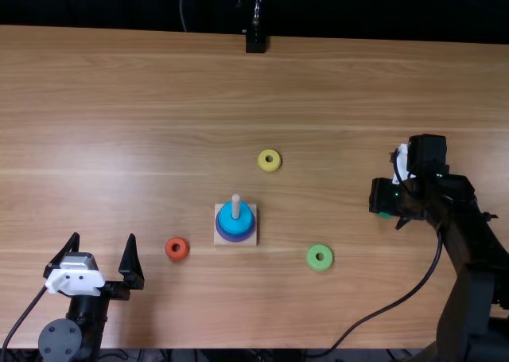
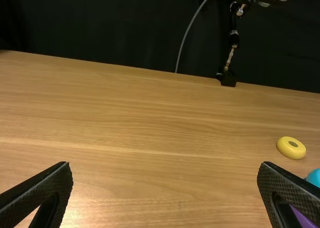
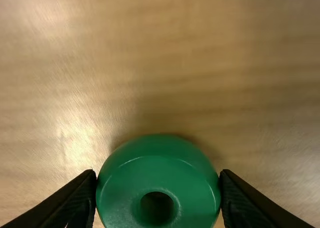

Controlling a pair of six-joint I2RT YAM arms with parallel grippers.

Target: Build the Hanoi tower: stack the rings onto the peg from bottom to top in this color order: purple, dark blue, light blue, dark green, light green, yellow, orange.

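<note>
Fourth ring of the tower, by judgement: the dark green ring (image 3: 150, 170) is pinched between the fingers of the right gripper (image 3: 158, 174), well to the right of the peg (image 1: 235, 206), on which the light blue ring (image 1: 227, 219) sits uppermost above a purple rim. The next move calls for carrying the ring over the peg, centring its hole on the tip and lowering it level before release. Light green ring (image 1: 320, 247), yellow ring (image 1: 275, 165) and orange ring (image 1: 170, 251) lie apart on the table (image 1: 119, 99); left gripper (image 1: 103, 236), fingers spread, empty.
</note>
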